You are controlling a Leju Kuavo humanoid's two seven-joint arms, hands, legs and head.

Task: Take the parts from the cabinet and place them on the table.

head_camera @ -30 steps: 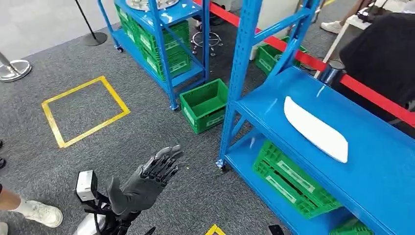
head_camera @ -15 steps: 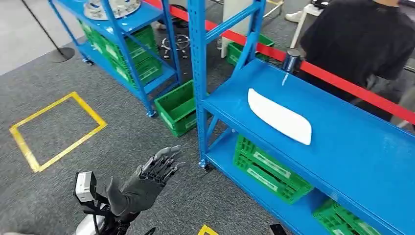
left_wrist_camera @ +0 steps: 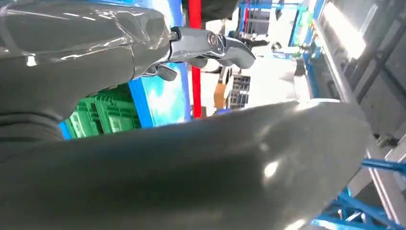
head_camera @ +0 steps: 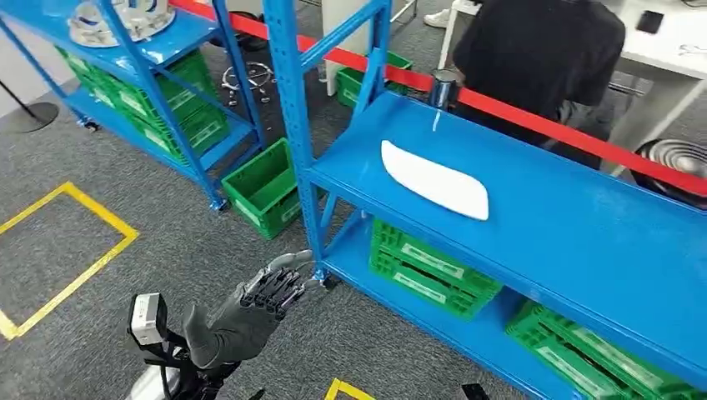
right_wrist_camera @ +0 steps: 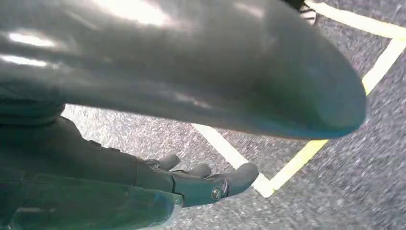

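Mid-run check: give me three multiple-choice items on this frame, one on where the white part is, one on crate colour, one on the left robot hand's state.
1. Where does the white part lie?
A. on the carpet
B. on the blue shelf
C. in a crate

2. What colour are the crates under that shelf?
A. green
B. red
C. yellow

3. What is the left robot hand doing?
A. gripping the part
B. resting on the shelf
C. held out, holding nothing

Answers:
1 B, it lies flat on the shelf top.
2 A, every crate seen is green.
3 C, its fingers are extended over the carpet, short of the shelf.
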